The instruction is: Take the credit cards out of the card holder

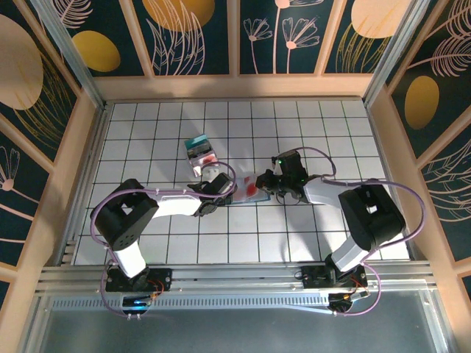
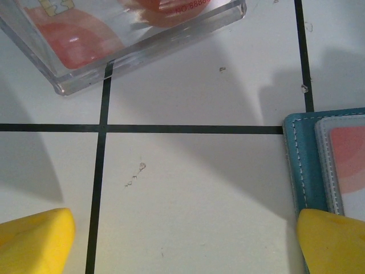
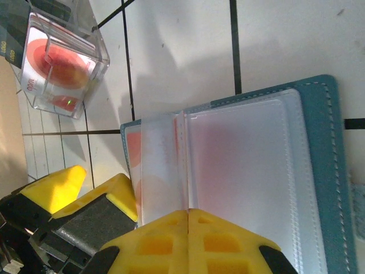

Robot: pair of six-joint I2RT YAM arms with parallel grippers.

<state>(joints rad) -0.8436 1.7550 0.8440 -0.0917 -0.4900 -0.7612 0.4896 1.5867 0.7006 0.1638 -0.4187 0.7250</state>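
Tiled table (image 1: 147, 132), open card holder (image 3: 251, 165), right hand (image 3: 187, 212) pinching its clear sleeve, left hand (image 2: 182, 241) spread beside it.

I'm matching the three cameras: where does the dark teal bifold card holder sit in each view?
Top external: the dark teal bifold card holder lies open near picture centre.
Left wrist: its corner enters at the right edge.
Right wrist: it spreads open across centre and right.
Shared landmark: the clear plastic box with a red-pink card, up-left of the holder in each.
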